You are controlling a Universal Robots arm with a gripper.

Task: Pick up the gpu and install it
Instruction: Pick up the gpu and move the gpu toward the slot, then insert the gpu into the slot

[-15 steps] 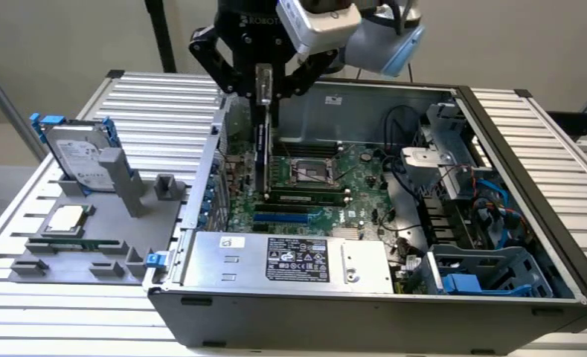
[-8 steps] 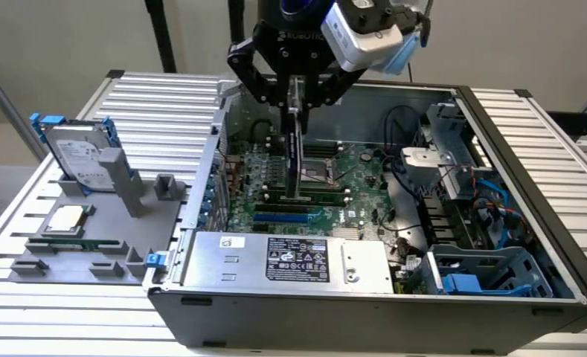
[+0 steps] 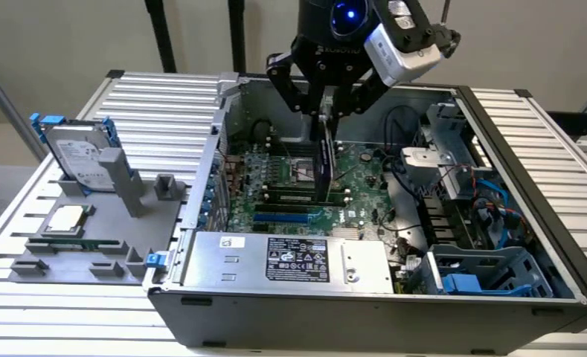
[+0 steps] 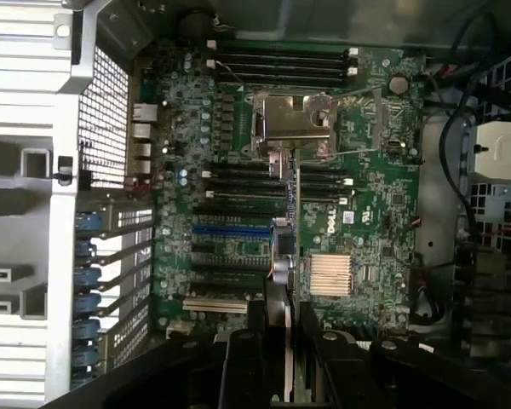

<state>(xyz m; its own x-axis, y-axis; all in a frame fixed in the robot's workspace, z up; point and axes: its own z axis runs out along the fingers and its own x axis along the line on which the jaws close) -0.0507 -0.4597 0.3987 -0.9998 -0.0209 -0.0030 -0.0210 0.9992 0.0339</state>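
Nearest, along the front wall of the open case [image 3: 373, 320], lies the silver power supply [image 3: 283, 260]; the case itself rests on the slatted tabletop [image 3: 164, 97], with a grey fixture [image 3: 124, 245] just beside it toward the tabletop's left edge in the exterior view, carrying a hard drive [image 3: 79, 156] with blue rails; past the power supply the green motherboard [image 3: 363, 167] covers the case floor, and over its middle hangs the gpu [image 3: 325, 160], held on edge, its long side running toward the far wall of the case; the gripper [image 3: 325, 104] is closed narrow on the card's upper edge, one finger against each face; in the wrist view the gpu [image 4: 288, 264] appears as a thin strip running away from the gripper [image 4: 287, 358] across the board's black slots, next to the blue slot [image 4: 230, 230]; the card looks light and stiff but fragile, a thin board that would probably not tolerate twisting or a skewed push, so a grasp on the bare top edge near the middle, clear of components and contacts, seems right; whether its lower edge already touches a slot or hangs just above one cannot be told, as the card hides its own contact edge, and its end bracket is hard to make out.
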